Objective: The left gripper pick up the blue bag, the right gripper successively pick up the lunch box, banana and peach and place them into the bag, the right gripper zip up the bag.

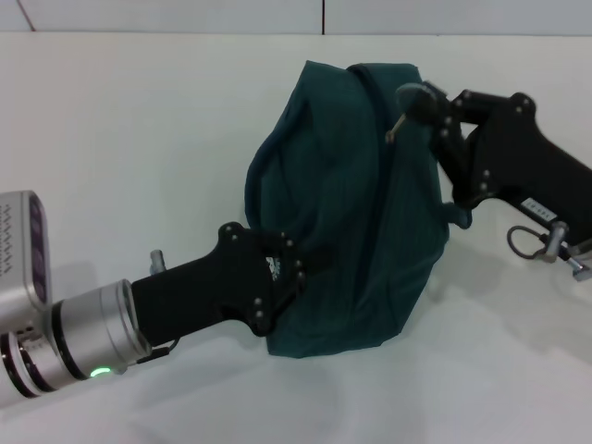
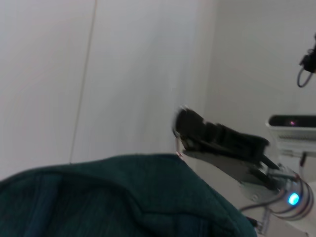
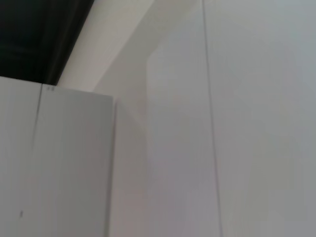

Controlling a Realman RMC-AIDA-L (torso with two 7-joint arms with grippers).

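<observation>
While left pincer grips blue bag | right pincer pinches zipper pull | contents hidden

A: What fills the middle of the frame?
B: A large dark teal-blue fabric bag, bulging, on the white table surface, its dark zipper line running down the centre.

A: And the arms?
B: The left gripper, black, comes in from the lower left and clamps the bag's lower left edge. The right gripper, black, reaches from the right edge to the bag's upper right, pinching the small metal zipper pull.
</observation>
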